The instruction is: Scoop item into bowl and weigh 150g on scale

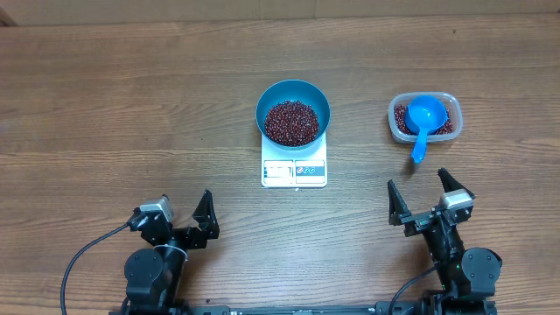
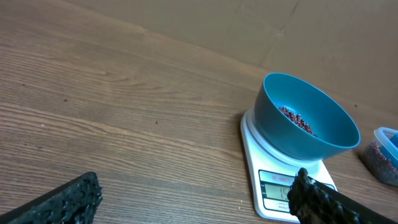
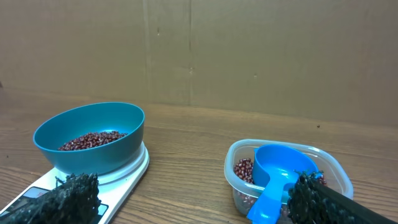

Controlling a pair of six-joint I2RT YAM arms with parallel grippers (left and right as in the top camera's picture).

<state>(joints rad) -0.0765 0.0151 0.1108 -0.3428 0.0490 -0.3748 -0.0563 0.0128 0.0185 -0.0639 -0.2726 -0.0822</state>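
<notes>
A: What is carrying everything?

B: A wooden bench (image 1: 131, 105) is carrying it all. Near its middle the blue bowl (image 1: 271, 94) is sitting on the white scale (image 1: 294, 171), covering most of the platform. The scale's display strip is facing the robot.

A: And off to the side?

B: On the robot's right, well apart from the scale, a clear tub (image 1: 391, 118) is resting on the bench.

A: Where are the fingers standing?

B: The left fingers (image 1: 205, 214) are hanging by the near edge, spread wide and gripping nothing. They are well apart from the bowl, which is sitting ahead of them and to their right. The right fingers (image 1: 395, 199) are gaping just as wide, also gripping nothing, with the bowl ahead and to their left.

A: Anything close to them?

B: A blue scoop (image 1: 425, 114) is lying in the tub, its handle sticking out over the rim toward the right fingers. It is coming near them but not touching.

A: And the beans?

B: Dark red-brown beans (image 1: 292, 122) are covering the bowl's bottom, and more are lying in the tub around the scoop.
</notes>
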